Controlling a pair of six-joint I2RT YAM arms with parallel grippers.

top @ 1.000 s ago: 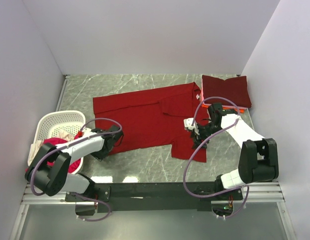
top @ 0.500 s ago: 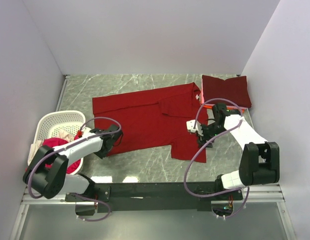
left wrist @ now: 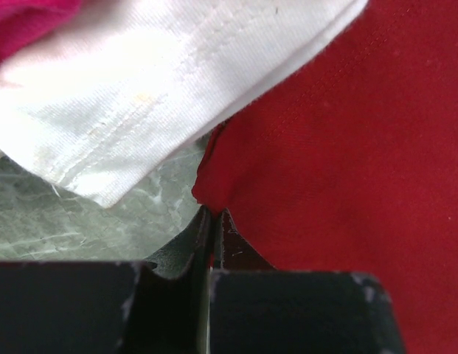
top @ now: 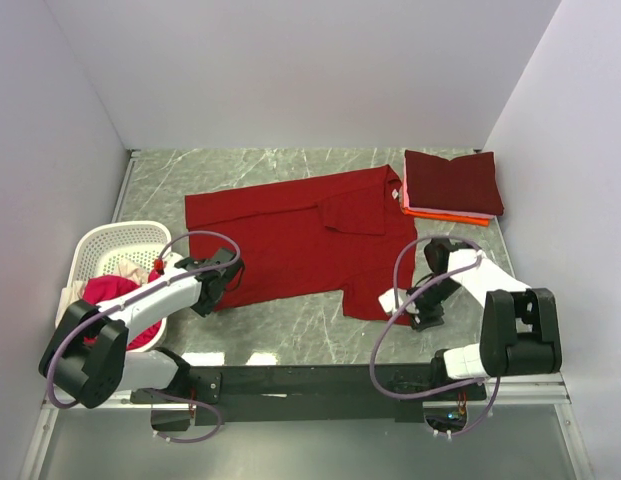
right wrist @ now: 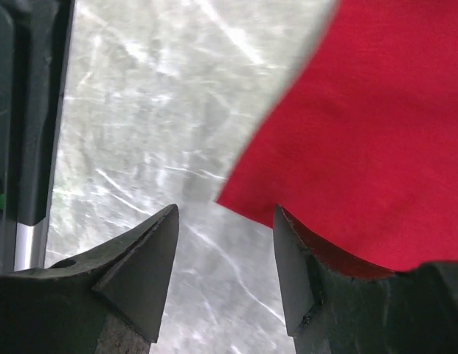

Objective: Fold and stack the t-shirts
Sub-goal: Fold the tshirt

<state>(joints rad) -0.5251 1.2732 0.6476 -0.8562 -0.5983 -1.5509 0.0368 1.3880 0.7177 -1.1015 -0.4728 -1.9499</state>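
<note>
Dark red shirt (top: 300, 235) laid out with its far side folded in over the middle of the desk (top: 290, 165), hem to the left and sleeves to the right of the overhead view. Folded maroon shirt (top: 452, 180) stacked on a folded orange shirt (top: 445, 213) at the upper right, just beside the red shirt's collar. More to do in the basket (top: 125, 240) at the left: a pink shirt (top: 108, 290) and, in the left wrist view, a cream shirt (left wrist: 140, 96) lying just beside the red hem. Left end effector (top: 222, 283) down at the lower left corner of the hem, clenched, with the red corner running into the seam between its fingers (left wrist: 169, 295); most likely pinching that corner, though only a sliver of cloth visible in the grip. Right end effector (top: 422, 310) low at the lower right corner of the cloth, partly open, fingers spread with the red tip in the gap and one finger (right wrist: 302, 258) touching the cloth edge. Reads as the start of a later fold of this shirt: corners being taken, nothing lifted yet, far side and its sleeve already doubled over. Next, probably: close the right side on that tip, catching cloth and not bare desk, then raise both corners together and carry the near edge up-frame over the far edge. Calls for level, matched travel to hold a straight fold line, and care not to drag the cream shirt along.
</note>
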